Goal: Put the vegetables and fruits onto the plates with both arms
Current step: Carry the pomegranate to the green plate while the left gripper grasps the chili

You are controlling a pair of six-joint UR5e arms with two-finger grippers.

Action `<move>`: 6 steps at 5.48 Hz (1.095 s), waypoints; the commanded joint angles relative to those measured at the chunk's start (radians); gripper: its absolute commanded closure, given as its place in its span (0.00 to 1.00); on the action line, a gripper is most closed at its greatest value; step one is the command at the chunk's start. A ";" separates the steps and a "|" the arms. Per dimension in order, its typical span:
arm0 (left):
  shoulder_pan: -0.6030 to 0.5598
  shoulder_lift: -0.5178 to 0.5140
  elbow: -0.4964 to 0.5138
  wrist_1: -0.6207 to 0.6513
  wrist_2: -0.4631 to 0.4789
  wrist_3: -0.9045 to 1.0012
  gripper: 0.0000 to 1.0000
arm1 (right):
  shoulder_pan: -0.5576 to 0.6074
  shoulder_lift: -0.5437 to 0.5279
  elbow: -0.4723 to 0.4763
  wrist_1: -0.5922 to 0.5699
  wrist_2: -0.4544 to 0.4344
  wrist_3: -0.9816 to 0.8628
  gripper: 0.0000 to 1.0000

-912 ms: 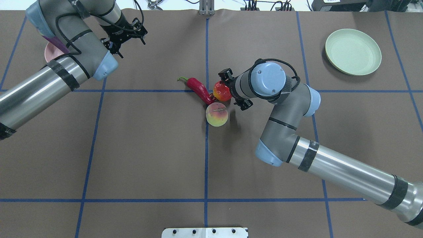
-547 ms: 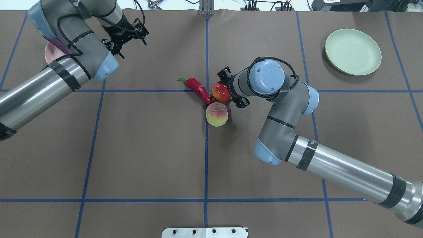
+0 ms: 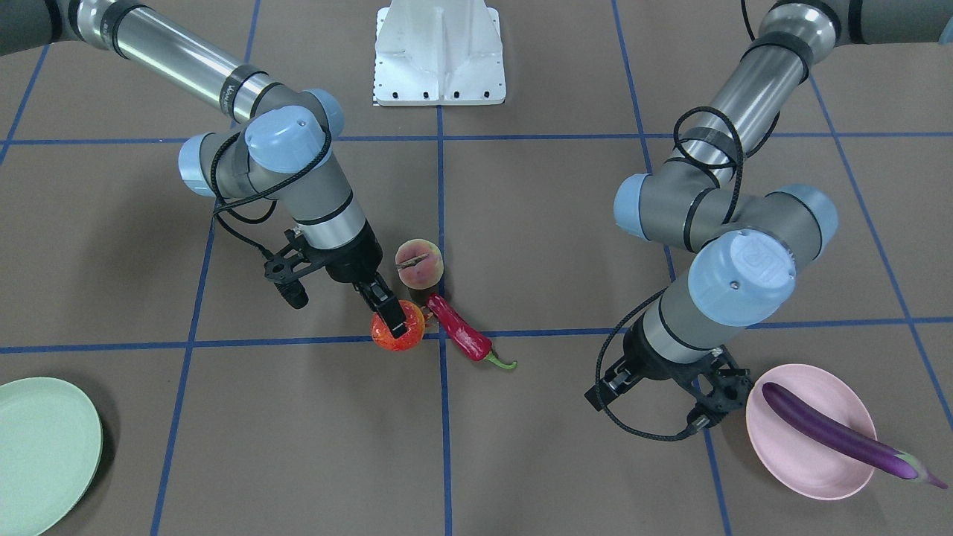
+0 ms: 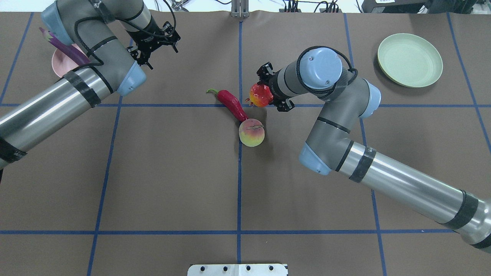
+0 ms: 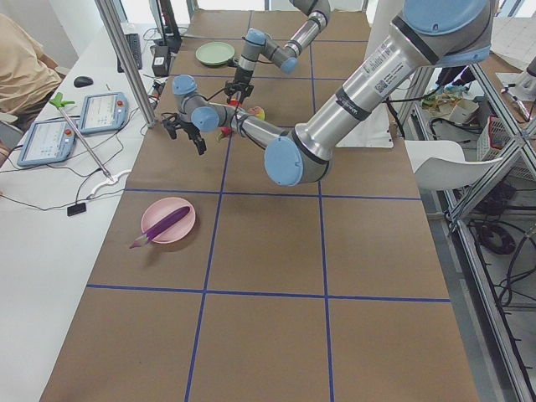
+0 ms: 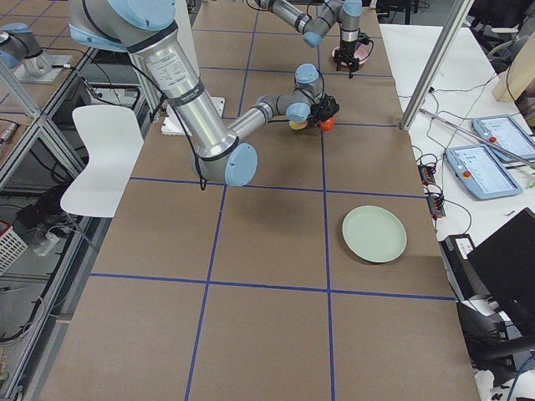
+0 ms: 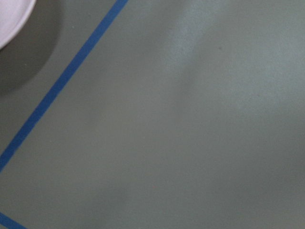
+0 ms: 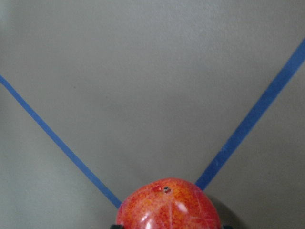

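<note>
One pomegranate (image 4: 260,96) gripped, green plate (image 4: 409,60) well apart

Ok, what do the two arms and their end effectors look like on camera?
The left arm and right arm are built alike: shiny silver tubes, grey joints, round light blue caps and black tape bands. A black cable loops around each wrist. The left end effector and right end effector are both black.

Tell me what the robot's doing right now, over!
Right gripper shut on the pomegranate. Left gripper empty, beside the pink plate holding the eggplant. Chili and peach unplaced, close by the pomegranate; green plate bare.
</note>
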 commanded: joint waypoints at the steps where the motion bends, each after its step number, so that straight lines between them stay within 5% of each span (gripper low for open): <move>1: 0.156 -0.063 -0.012 0.009 0.073 -0.171 0.00 | 0.151 -0.033 -0.005 -0.024 0.127 -0.146 1.00; 3: 0.263 -0.126 0.000 0.018 0.150 -0.320 0.00 | 0.306 -0.041 -0.081 -0.163 0.134 -0.482 1.00; 6: 0.268 -0.153 0.083 -0.011 0.257 -0.310 0.02 | 0.517 -0.051 -0.315 -0.168 0.131 -0.989 1.00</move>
